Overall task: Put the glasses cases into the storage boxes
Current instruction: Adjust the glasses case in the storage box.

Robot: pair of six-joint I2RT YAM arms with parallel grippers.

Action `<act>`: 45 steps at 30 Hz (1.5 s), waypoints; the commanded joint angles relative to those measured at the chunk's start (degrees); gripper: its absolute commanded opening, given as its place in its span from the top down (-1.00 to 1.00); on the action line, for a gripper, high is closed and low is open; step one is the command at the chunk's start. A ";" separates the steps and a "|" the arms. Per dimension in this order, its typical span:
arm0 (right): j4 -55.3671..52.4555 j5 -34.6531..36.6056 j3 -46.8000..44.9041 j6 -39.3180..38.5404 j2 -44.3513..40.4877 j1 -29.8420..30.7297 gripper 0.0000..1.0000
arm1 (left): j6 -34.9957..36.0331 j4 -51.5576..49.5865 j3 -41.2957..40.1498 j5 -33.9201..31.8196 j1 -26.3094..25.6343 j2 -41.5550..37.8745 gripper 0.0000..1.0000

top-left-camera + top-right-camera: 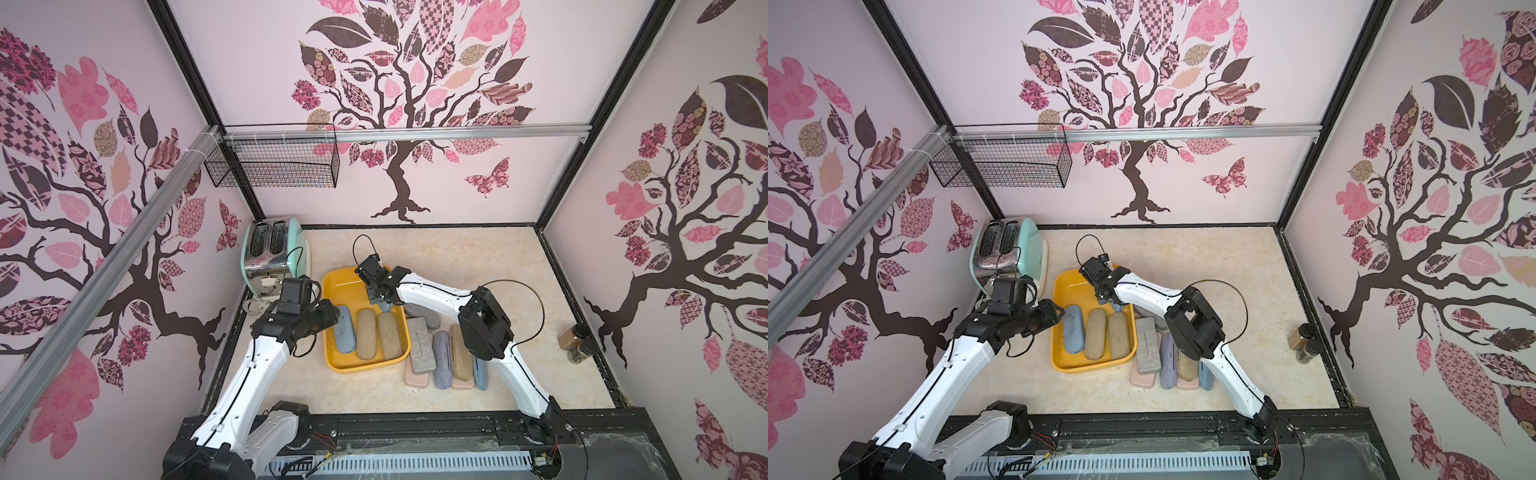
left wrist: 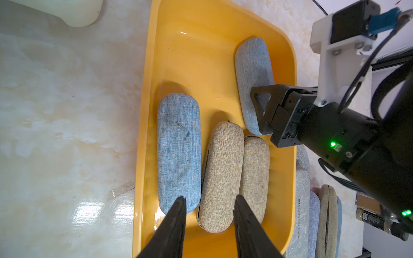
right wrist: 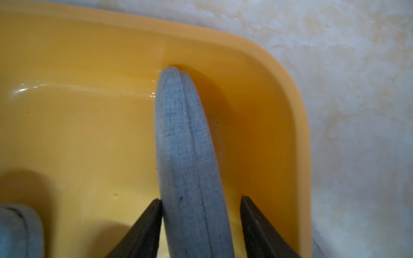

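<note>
The yellow storage box (image 1: 365, 365) (image 2: 190, 67) holds a blue glasses case (image 1: 345, 330) (image 2: 178, 152) and two tan cases (image 1: 366, 334) (image 2: 254, 176) lying side by side. A pale blue case (image 2: 251, 73) (image 3: 185, 145) stands on its edge in the box's far right corner. My right gripper (image 3: 201, 198) (image 1: 376, 297) straddles it, open: one finger touches it and a gap shows at the other. Over the box's left side, my left gripper (image 2: 210, 197) (image 1: 332, 311) hovers open and holds nothing. Several more cases lie right of the box, among them a grey flat one (image 1: 420, 345) and a lavender one (image 1: 441, 359).
A mint and chrome toaster (image 1: 272, 253) stands in the back left corner, close to the left arm. By the right wall is a small brown jar (image 1: 575, 338). High on the back wall hangs a black wire basket (image 1: 274, 160).
</note>
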 commanded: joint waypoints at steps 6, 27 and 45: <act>-1.14 0.86 -0.44 0.28 -6.38 0.38 -0.03 | 0.53 1.24 -0.51 0.66 0.14 -0.19 0.22; -2.64 -0.47 0.81 0.53 0.73 -0.97 0.46 | 0.56 1.13 -0.55 0.60 -0.02 -0.96 0.22; -7.16 -8.56 6.30 7.49 2.36 -2.70 0.56 | -0.30 1.55 -0.03 3.32 -0.02 0.33 0.21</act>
